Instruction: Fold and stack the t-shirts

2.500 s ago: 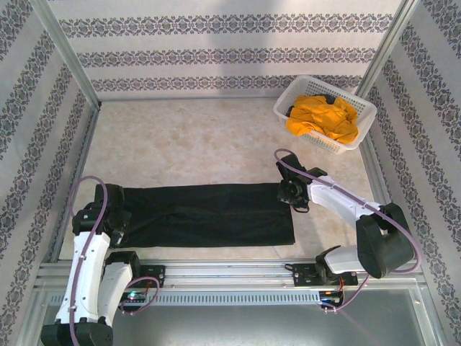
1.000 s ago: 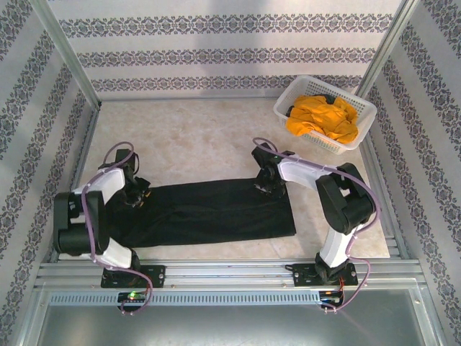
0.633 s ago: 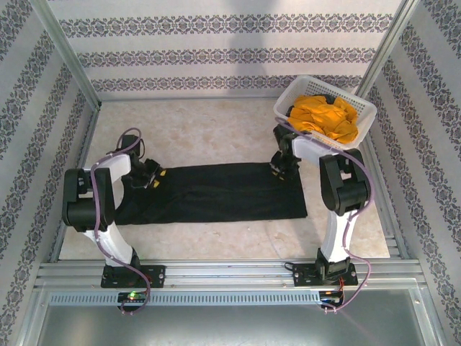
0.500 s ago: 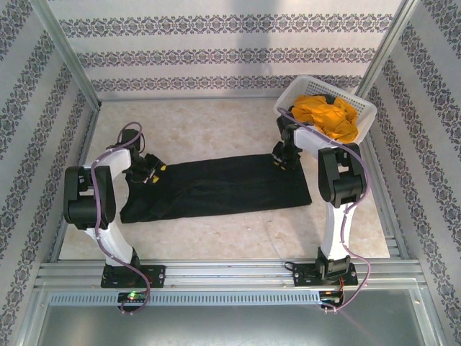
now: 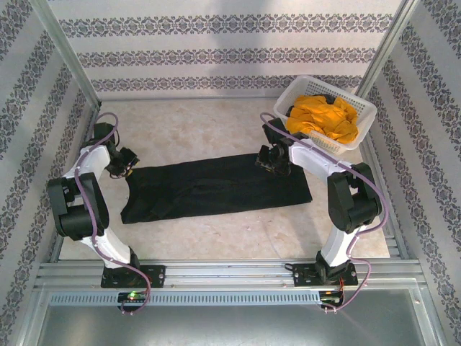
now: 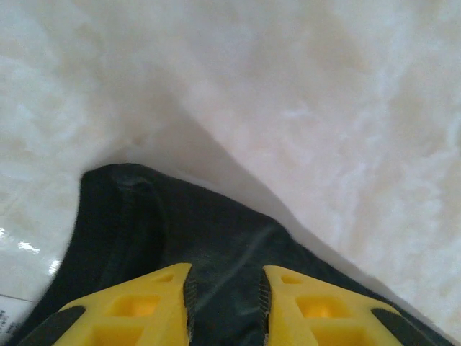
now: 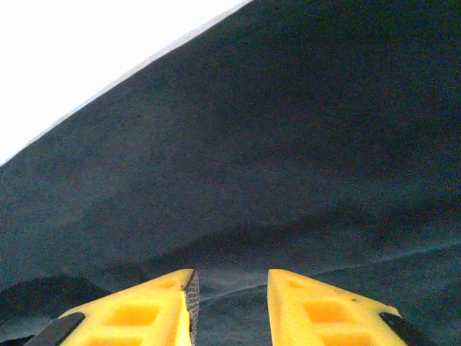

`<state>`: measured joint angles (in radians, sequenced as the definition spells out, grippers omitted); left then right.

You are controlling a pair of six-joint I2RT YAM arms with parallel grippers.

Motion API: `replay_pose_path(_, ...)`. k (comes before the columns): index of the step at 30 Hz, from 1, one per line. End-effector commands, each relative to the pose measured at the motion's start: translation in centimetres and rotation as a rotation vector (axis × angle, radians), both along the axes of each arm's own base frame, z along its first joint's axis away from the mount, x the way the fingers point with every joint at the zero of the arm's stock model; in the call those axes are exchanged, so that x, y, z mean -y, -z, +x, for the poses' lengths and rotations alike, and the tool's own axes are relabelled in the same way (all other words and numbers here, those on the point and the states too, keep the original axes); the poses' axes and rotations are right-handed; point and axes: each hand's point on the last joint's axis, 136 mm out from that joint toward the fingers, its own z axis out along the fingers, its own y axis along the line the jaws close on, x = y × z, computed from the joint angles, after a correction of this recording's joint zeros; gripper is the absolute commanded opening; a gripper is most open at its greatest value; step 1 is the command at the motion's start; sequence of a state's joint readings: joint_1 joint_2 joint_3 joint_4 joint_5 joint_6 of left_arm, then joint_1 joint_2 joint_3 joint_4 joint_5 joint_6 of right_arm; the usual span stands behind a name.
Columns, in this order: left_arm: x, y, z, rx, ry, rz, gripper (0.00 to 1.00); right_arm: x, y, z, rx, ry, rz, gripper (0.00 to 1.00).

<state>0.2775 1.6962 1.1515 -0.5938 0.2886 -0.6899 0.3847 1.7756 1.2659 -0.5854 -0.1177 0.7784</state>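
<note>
Currently left gripper [image 6: 225, 274], right gripper [image 7: 230, 275] parted above black t-shirt [image 5: 216, 191].

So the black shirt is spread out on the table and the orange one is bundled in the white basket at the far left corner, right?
Not quite. The top external view shows the white basket with the orange shirt bundled in it at the far right corner, not the left. The black shirt is indeed spread out on the table.

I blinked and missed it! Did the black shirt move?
Yes. The black t-shirt slid away from the near rail, toward the back, its right end closer to the basket.
</note>
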Motion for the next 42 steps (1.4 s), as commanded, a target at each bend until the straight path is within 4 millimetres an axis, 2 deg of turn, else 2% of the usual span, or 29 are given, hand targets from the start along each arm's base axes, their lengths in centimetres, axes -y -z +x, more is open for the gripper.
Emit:
replay_pose_path(1, -0.2, 1.9, -0.1, -0.030, 0.058, 0.001, 0.27, -1.3, 0.8, -0.5, -0.007, -0.045, 0.035, 0.33)
replay_pose_path(5, -2.1, 4.0, -0.2, -0.098, 0.060, 0.057, 0.16, -0.7, 1.9, -1.2, -0.040, -0.043, 0.013, 0.32)
replay_pose_path(9, -3.4, 5.7, -0.2, -0.148, 0.076, 0.086, 0.13, 0.6, 3.7, -2.1, -0.102, -0.028, -0.024, 0.31)
replay_pose_path(13, -3.7, 6.3, -0.1, -0.184, 0.106, 0.093, 0.14, 2.0, 4.8, -2.6, -0.136, -0.003, -0.043, 0.31)
replay_pose_path(16, -3.8, 4.6, 0.1, -0.168, 0.110, 0.114, 0.21, 2.0, 4.0, -2.4, -0.111, -0.012, -0.041, 0.31)
replay_pose_path(19, -3.2, 0.1, 0.7, -0.058, 0.120, 0.195, 0.34, 1.2, 1.7, -1.7, -0.038, -0.056, -0.021, 0.31)
replay_pose_path(22, 0.2, -4.4, 1.6, 0.133, 0.209, 0.220, 0.38, -1.4, -1.4, -1.0, 0.074, -0.157, 0.059, 0.35)
replay_pose_path(24, 4.7, -5.8, 2.3, 0.274, 0.340, 0.106, 0.37, -4.3, -3.7, -0.7, 0.151, -0.252, 0.196, 0.39)
replay_pose_path(27, 9.5, -4.8, 2.0, 0.308, 0.495, -0.042, 0.35, -8.0, -6.6, -1.3, 0.195, -0.361, 0.385, 0.43)
replay_pose_path(30, 12.2, -3.4, 1.3, 0.298, 0.600, -0.096, 0.35, -9.2, -8.3, -2.0, 0.216, -0.392, 0.420, 0.46)
replay_pose_path(35, 14.5, -1.2, 0.5, 0.269, 0.703, -0.121, 0.35, -9.7, -9.3, -2.8, 0.227, -0.374, 0.451, 0.46)
replay_pose_path(38, 14.7, 0.4, -0.6, 0.193, 0.738, -0.099, 0.36, -9.6, -9.6, -3.3, 0.231, -0.360, 0.459, 0.47)
replay_pose_path(42, 14.5, 1.4, -1.6, 0.175, 0.741, -0.072, 0.36, -9.4, -9.8, -3.8, 0.233, -0.359, 0.459, 0.47)
